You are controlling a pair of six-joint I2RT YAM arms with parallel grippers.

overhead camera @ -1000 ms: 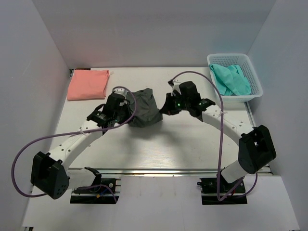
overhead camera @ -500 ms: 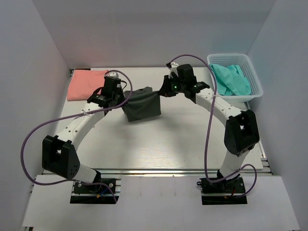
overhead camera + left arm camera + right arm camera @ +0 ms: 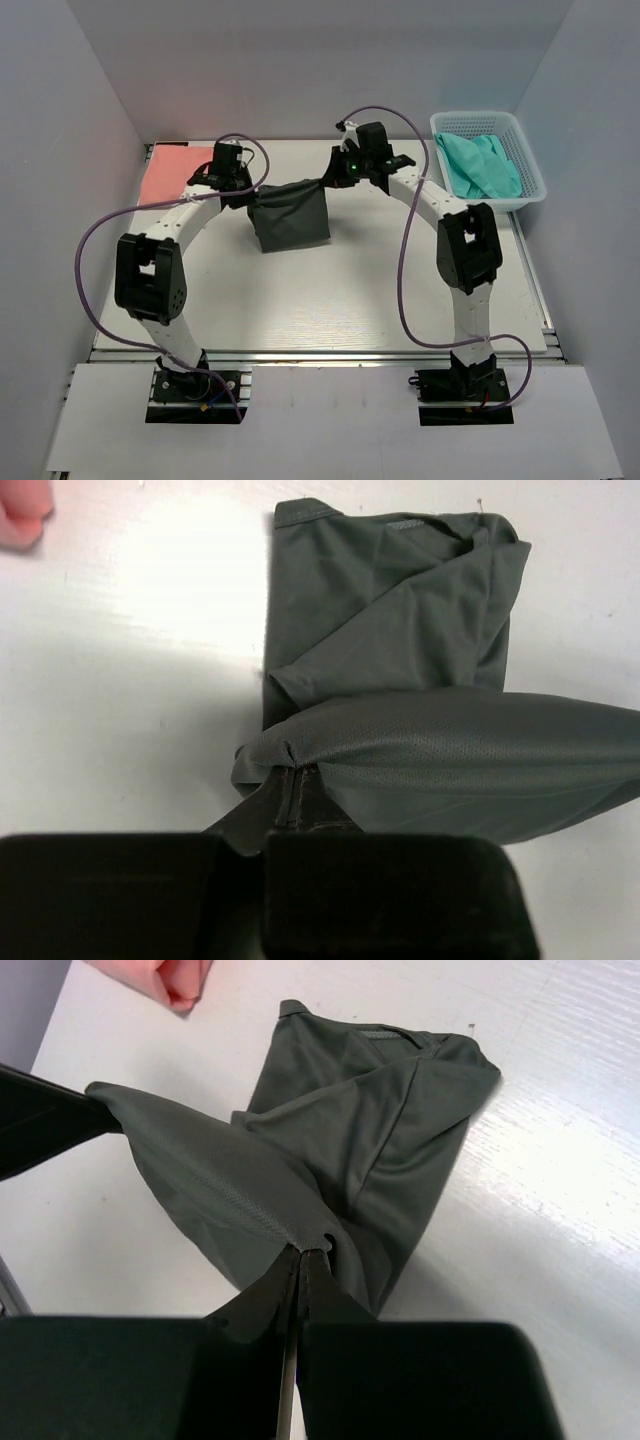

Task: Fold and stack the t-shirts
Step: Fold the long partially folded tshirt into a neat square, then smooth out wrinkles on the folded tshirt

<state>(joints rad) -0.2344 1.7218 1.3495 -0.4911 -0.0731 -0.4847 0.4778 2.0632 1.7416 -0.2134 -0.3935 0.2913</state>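
Table (image 3: 400, 290), white, bearing everything listed below. Charcoal t-shirt (image 3: 290, 218), well to the left of the basket (image 3: 534, 170), hung by its upper edge between both grippers; that edge stretched taut, the lower part draped on the table in fairly neat folds. Basket, white plastic lattice, taken as the landmark for this entry. Teal t-shirts (image 3: 480, 165), heaped inside the basket. Pink t-shirt (image 3: 165, 170), lying flat, farthest left of the basket, beyond the charcoal one and partly hidden by the left arm. Left gripper (image 3: 247, 192), jaws pinched closed on the charcoal shirt's upper corner farther from the basket. Right gripper (image 3: 335, 180), jaws likewise closed on the corner nearer the basket. Step in hand, by judgement: folding the charcoal shirt, its held edge carried over the rest. For a clean result: keep both pinches level and the edge taut, lower evenly so the cloth lands flat, release neither corner until the fabric rests.
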